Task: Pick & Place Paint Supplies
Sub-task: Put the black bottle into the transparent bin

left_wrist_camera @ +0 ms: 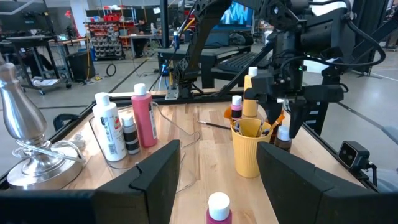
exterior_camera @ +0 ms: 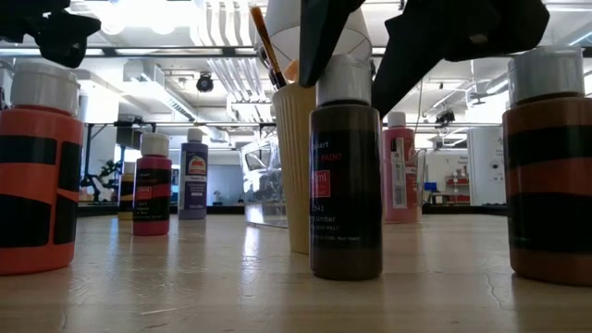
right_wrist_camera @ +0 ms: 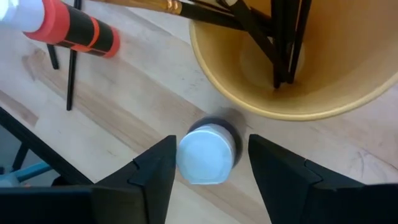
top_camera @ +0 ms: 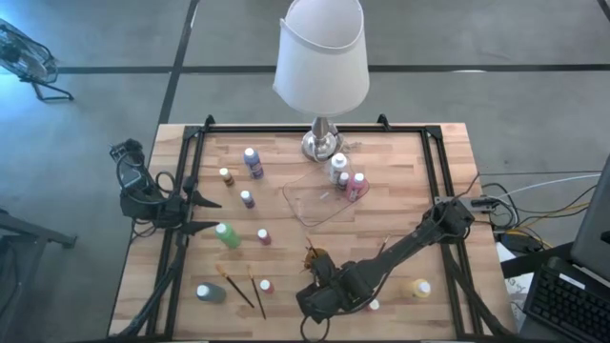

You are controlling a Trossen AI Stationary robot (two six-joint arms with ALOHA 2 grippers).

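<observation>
the right gripper hangs over a dark bottle with a white cap, its fingers spread partway, one on each side of the cap with a narrow gap either side; it holds nothing. that bottle stands upright on the counter just beside the yellow cup, which has dark-handled brushes standing in it. the left gripper waits at the counter's left edge, fingers wide apart and empty, near a green bottle.

the low view shows the dark bottle's brown label and the fingers above its cap, with the cup right behind. the overhead view alone shows the spread: two brushes lying flat near the front, bottles scattered on the left half, and three bottles at the clear tray by the lamp. the left wrist view shows a pink bottle and a white bottle standing together.
</observation>
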